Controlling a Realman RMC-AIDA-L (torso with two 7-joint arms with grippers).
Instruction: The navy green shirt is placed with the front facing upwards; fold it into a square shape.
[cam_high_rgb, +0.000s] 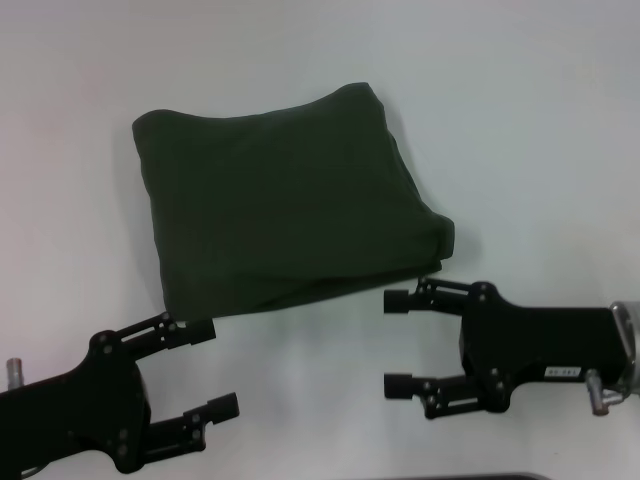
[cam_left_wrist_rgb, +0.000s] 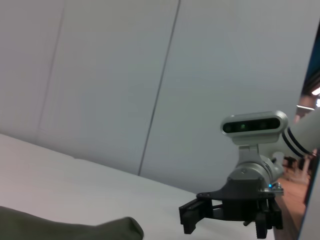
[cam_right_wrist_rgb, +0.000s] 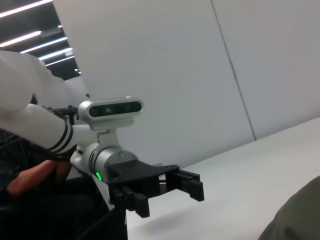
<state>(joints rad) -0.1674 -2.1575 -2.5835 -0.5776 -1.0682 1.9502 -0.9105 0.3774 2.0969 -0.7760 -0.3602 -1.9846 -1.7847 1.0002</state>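
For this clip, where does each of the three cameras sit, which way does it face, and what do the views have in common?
Head view: on the robot's head, looking down at the white table and the folded navy green shirt; left gripper and right gripper both open near its front edge.
Left wrist view: on the left wrist, facing sideways across the table toward a wall; shows the right gripper and a shirt edge.
Right wrist view: on the right wrist, facing back the other way; shows the left gripper.
Shared: each wrist view shows the opposite gripper; all show shirt.

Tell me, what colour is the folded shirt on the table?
The shirt is a plain dark olive green with no print showing; the head view shows it best.
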